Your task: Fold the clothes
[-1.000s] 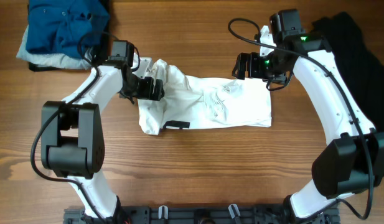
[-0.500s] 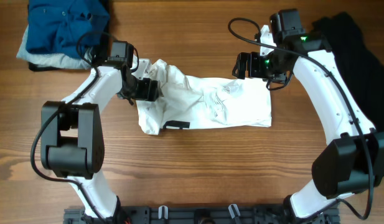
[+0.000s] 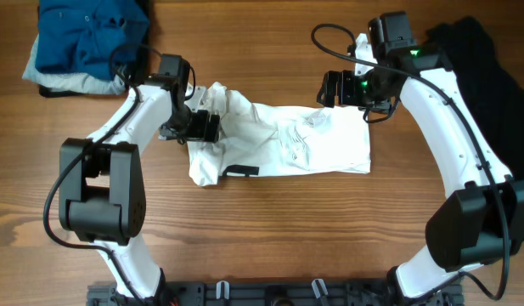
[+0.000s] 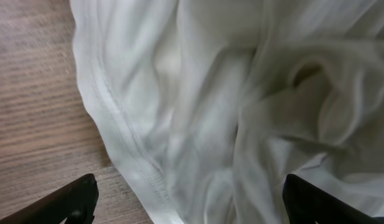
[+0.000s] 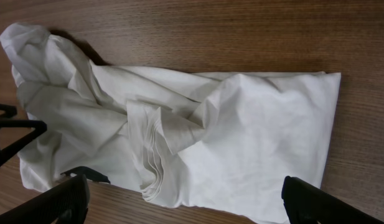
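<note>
A white garment point(image 3: 283, 140) lies partly folded across the middle of the table, bunched at its left end. My left gripper point(image 3: 204, 126) is open over that bunched left end; in the left wrist view its fingertips straddle the hem and folds point(image 4: 198, 124). My right gripper point(image 3: 336, 89) is open above the garment's far right edge; the right wrist view shows the whole garment point(image 5: 198, 143) below it, with nothing between the fingers.
A blue and grey pile of clothes point(image 3: 83, 38) sits at the far left corner. A black garment point(image 3: 487, 59) lies at the far right under the right arm. Bare wood runs along the front of the table.
My left gripper has shifted slightly towards the front of the table. The right arm has not moved.
</note>
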`<state>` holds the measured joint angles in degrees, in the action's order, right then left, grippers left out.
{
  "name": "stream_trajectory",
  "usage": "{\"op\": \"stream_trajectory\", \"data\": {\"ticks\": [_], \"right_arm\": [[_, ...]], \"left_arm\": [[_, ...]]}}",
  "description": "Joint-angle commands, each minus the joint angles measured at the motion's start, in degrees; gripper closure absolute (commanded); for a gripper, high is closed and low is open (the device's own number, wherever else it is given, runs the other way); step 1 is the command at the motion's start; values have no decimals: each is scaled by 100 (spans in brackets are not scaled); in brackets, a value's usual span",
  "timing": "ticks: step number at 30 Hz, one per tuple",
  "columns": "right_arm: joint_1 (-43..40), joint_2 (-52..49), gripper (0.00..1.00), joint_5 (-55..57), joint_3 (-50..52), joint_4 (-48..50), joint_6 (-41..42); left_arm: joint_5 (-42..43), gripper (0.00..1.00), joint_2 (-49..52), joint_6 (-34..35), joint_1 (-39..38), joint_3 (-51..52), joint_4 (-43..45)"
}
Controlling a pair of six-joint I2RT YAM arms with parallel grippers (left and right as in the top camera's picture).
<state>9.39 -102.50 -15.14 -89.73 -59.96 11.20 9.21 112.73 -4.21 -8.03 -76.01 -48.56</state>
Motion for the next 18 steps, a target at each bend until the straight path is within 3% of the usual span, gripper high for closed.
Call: {"op": "stream_trajectory", "data": {"ticks": [1, 6, 10, 13, 14, 16, 17, 18], "right_arm": [[13, 72, 1, 79, -90, 9, -74], [11, 72, 1, 79, -90, -35, -188], [13, 72, 0, 186, -90, -103, -223], [11, 72, 1, 188, -90, -101, -221], [11, 72, 0, 188, -90, -101, -223], [11, 72, 1, 186, -90, -92, -212], [13, 72, 1, 186, -85, -70, -205], [13, 72, 1, 186, -72, -61, -208]], "left_arm": [[-31, 0, 83, 37, -7, -173, 72], [46, 0, 133, 35, -7, -168, 192], [909, 0, 417, 9, -44, -140, 444], [1078, 4, 638, 13, -168, -103, 487], [1226, 9, 717, 15, -236, -103, 479], [1602, 29, 831, 15, -356, -103, 531], [1681, 43, 872, 20, -422, -103, 564], [1690, 65, 890, 17, -481, -103, 570]]}}
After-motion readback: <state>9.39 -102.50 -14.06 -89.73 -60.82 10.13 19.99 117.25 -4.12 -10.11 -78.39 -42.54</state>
